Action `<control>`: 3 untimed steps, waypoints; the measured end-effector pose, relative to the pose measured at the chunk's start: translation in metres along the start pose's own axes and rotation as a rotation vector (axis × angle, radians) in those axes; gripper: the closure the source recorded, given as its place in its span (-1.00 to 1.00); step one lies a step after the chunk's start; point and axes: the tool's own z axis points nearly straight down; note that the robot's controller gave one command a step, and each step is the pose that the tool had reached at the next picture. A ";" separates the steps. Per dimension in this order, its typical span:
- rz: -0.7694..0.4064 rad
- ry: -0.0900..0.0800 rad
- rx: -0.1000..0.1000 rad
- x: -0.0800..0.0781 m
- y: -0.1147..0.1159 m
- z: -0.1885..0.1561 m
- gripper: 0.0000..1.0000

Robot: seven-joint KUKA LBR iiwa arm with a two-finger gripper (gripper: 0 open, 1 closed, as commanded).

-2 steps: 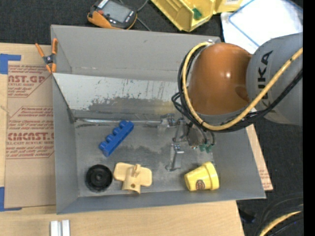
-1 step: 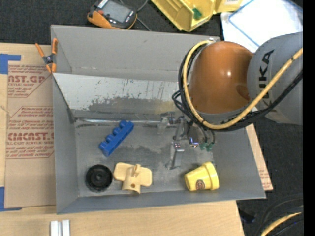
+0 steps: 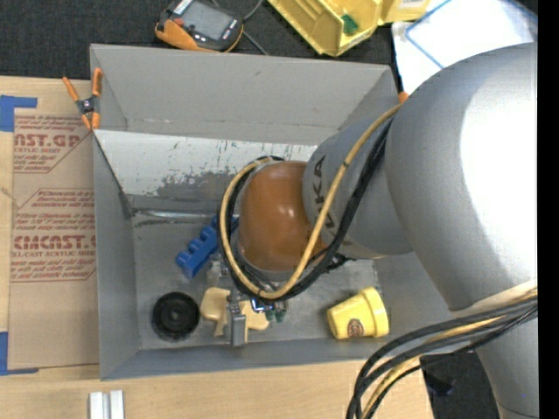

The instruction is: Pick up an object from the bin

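My gripper (image 3: 237,323) is down at the bin's front, just below the arm's orange dome. It sits on or right over a small cream-coloured piece (image 3: 213,305) that sticks out on both sides of it. Whether that piece is gripped cannot be made out. A blue toothed plastic block (image 3: 197,251) lies just to the upper left of the gripper. A black round disc (image 3: 175,314) rests to the gripper's left, near the front left corner. A yellow cup-shaped object (image 3: 359,315) lies on its side to the right.
The arm and its orange dome with looping cables hang over the middle and right of the bin, hiding the floor beneath. The bin's sloped back and left walls stand close to the blue block and the disc.
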 end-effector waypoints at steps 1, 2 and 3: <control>-0.063 -0.013 0.003 0.011 0.005 -0.083 -1.00; 0.072 0.009 0.002 0.015 -0.032 -0.022 -1.00; 0.110 -0.020 -0.003 0.010 -0.006 0.007 -1.00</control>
